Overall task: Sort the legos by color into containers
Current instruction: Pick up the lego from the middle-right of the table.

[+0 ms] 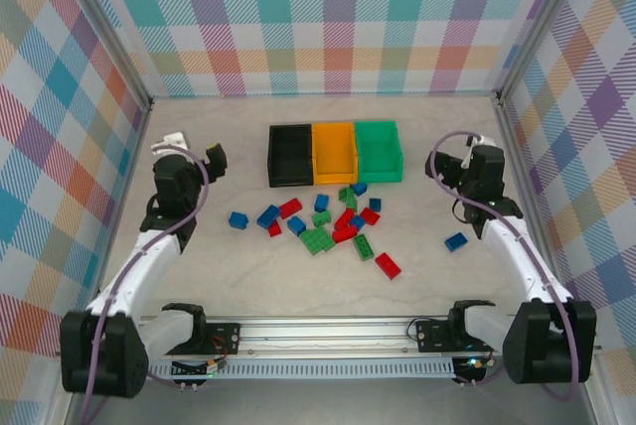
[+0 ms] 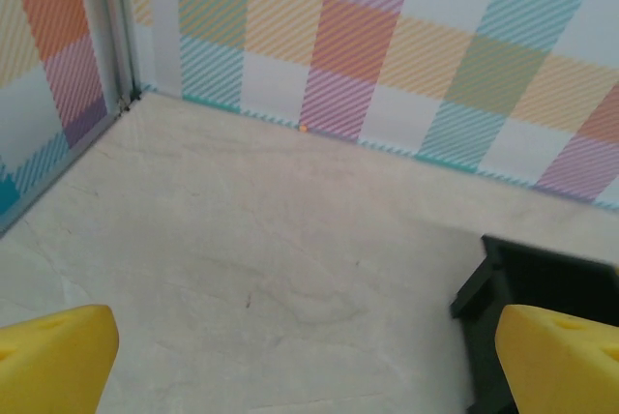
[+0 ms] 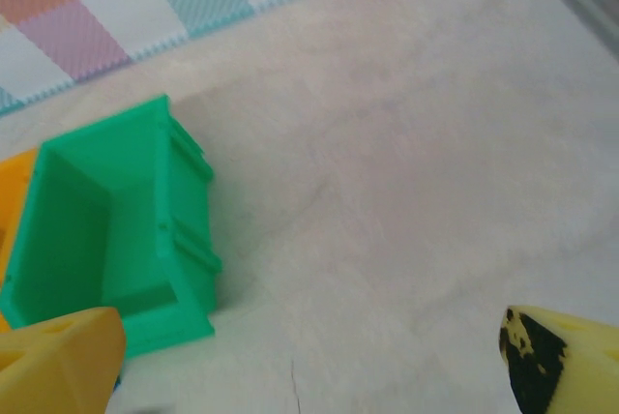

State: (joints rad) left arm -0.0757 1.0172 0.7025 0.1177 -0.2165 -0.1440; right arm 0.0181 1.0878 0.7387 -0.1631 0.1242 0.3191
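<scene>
The containers stand in a row at the back middle: black bin [image 1: 289, 154], orange bin [image 1: 334, 152], green bin [image 1: 379, 150]. In front of them red, blue and green legos [image 1: 331, 225] lie scattered on the table. A blue one [image 1: 456, 241] lies apart on the right and another blue one [image 1: 238, 219] on the left. My left gripper [image 1: 195, 151] hovers left of the black bin [image 2: 542, 274], open [image 2: 309, 366] over bare table. Right of the green bin [image 3: 106, 230], my right gripper [image 1: 459, 153] is open too [image 3: 309, 361], nothing between its fingers.
Checkered walls [image 1: 338, 18] close the table on three sides. A metal rail [image 1: 328, 331] runs along the near edge between the arm bases. A red lego [image 1: 388, 265] lies nearest the front. Bare table [image 1: 238, 276] lies to either side of the pile.
</scene>
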